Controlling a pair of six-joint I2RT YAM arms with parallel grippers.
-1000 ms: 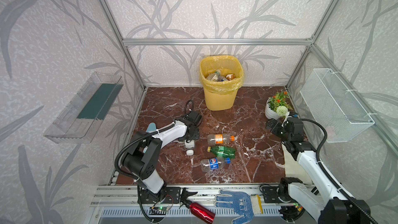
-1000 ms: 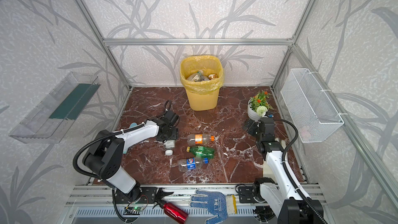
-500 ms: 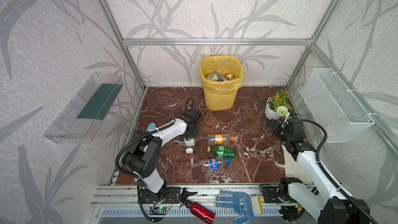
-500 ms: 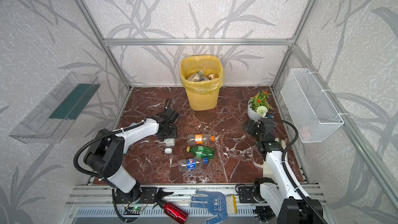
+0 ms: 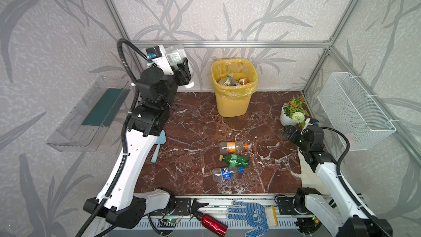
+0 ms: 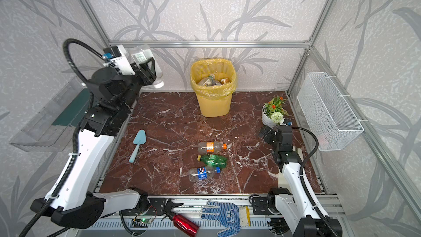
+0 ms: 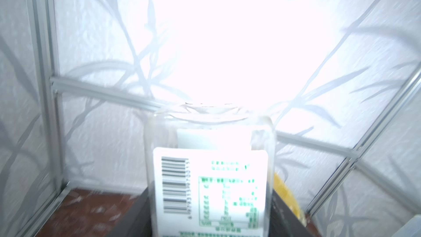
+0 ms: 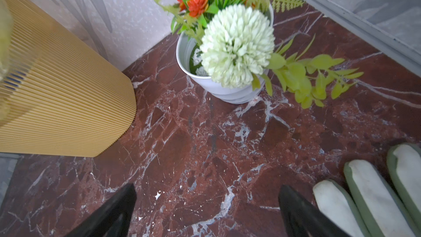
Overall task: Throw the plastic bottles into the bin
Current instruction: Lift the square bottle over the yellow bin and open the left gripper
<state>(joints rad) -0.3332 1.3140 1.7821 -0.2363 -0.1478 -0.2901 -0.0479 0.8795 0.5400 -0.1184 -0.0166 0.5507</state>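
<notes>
Bin [image 5: 232, 108] already holds a pile of bottles [image 5: 230, 80], left gripper [image 5: 183, 70] is up high, clamped on a clear white-labelled bottle [image 5: 175, 55] beside and above the bin, right gripper [image 8: 205, 213] gapes empty, and three loose bottles [image 5: 235, 159] wait on the tabletop [image 5: 193, 121] far below the left gripper.
</notes>
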